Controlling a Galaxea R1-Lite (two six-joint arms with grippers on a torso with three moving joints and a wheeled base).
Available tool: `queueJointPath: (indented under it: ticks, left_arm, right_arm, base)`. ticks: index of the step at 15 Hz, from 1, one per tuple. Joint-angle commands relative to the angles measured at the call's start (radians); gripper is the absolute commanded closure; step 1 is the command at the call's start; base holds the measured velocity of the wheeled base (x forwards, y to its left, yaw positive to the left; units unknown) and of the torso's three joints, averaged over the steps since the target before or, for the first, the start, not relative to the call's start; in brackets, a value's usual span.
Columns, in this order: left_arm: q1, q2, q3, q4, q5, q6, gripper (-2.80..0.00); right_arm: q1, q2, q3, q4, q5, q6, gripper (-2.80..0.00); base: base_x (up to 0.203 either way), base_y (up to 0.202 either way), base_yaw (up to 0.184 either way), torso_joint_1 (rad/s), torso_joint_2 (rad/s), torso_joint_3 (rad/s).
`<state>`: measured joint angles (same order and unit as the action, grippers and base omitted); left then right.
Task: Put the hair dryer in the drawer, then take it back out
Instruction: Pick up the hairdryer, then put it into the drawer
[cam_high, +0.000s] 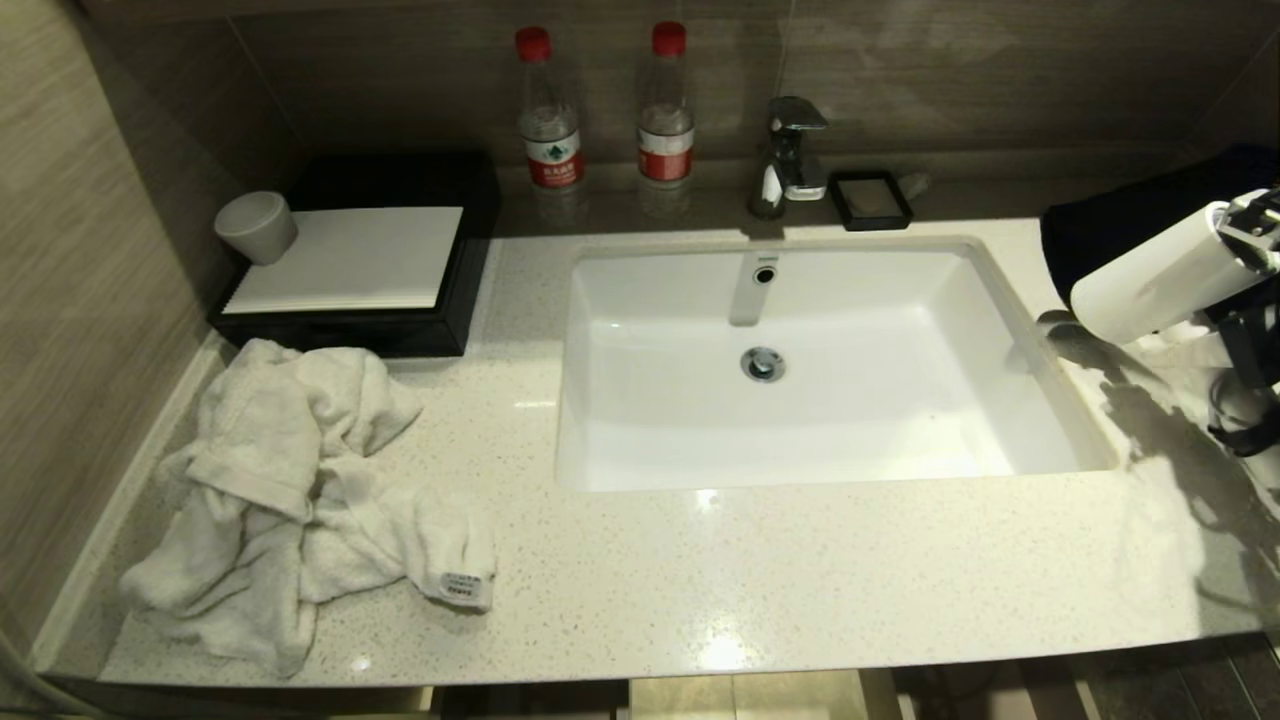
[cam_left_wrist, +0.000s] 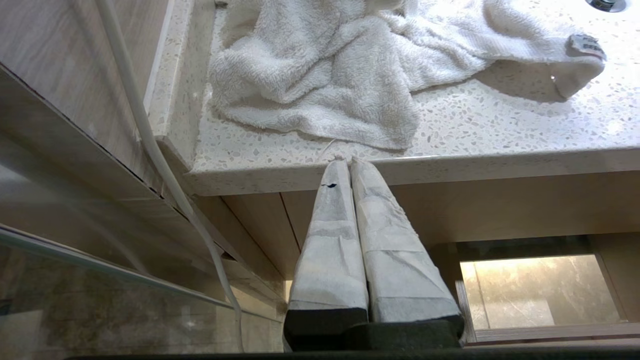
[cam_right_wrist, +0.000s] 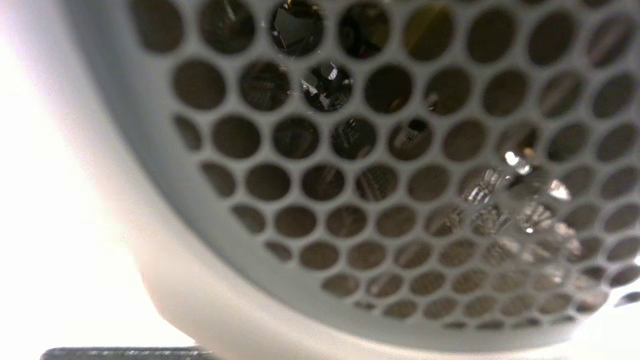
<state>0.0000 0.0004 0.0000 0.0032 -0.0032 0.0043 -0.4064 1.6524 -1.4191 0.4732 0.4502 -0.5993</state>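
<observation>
Looking toward our right side, we find the white hair dryer with its short thick barrel (cam_high: 1150, 280) tilted above the pale speckled stone countertop (cam_high: 800, 590), at the far right edge of the head view. Our right gripper (cam_high: 1255, 235) sits at the barrel's rear end; its wrist camera is filled by the round honeycomb mesh grille (cam_right_wrist: 400, 165), pressed very near. The right gripper's fingers are clamped on the dryer. Below it, a black strap (cam_high: 1240, 435) shows by the bundled cord. Between the dryer and our left lies the white rectangular sink (cam_high: 1000, 300), with a chrome tap (cam_high: 795, 150) behind. A crumpled white towel (cam_high: 290, 490) rests far left. Our left gripper (cam_left_wrist: 350, 162) hangs below the counter edge, fingers (cam_left_wrist: 330, 240) pressed together, holding nothing.
</observation>
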Motion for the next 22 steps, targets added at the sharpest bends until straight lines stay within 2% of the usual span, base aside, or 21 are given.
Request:
queueJointPath:
  ticks: [1, 5, 9, 13, 18, 22]
  left_arm:
    - [0.0, 0.001, 0.002, 0.0, 0.0, 0.0, 0.0]
    - [0.0, 0.001, 0.002, -0.002, 0.0, 0.0, 0.0]
    - [0.0, 0.001, 0.002, 0.0, 0.0, 0.0, 0.0]
    - [0.0, 0.0, 0.002, 0.0, 0.0, 0.0, 0.0]
    - [0.0, 0.001, 0.001, 0.0, 0.0, 0.0, 0.0]
    - [0.0, 0.001, 0.002, 0.0, 0.0, 0.0, 0.0]
  right_arm:
    - [0.001, -0.114, 0.016, 0.003, 0.001, 0.022, 0.0]
    - [0.006, -0.282, 0.13, 0.009, -0.01, 0.041, 0.0]
    - [0.013, -0.44, 0.292, 0.012, -0.066, 0.05, 0.0]
    - [0.037, -0.537, 0.372, 0.044, -0.071, 0.063, 0.0]
    - [0.049, -0.648, 0.436, 0.04, -0.071, 0.063, 0.0]
    - [0.052, -0.772, 0.536, 0.036, -0.072, 0.065, 0.0]
  base:
    - [0.0, 0.0, 0.0, 0.0, 0.0, 0.0]
    - [0.0, 0.0, 0.0, 0.0, 0.0, 0.0]
    - [0.0, 0.0, 0.0, 0.0, 0.0, 0.0]
    - [0.0, 0.0, 0.0, -0.002, 0.01, 0.005]
    - [0.0, 0.0, 0.0, -0.349, 0.36, 0.017]
    - [0.0, 0.0, 0.0, -0.409, 0.38, -0.015]
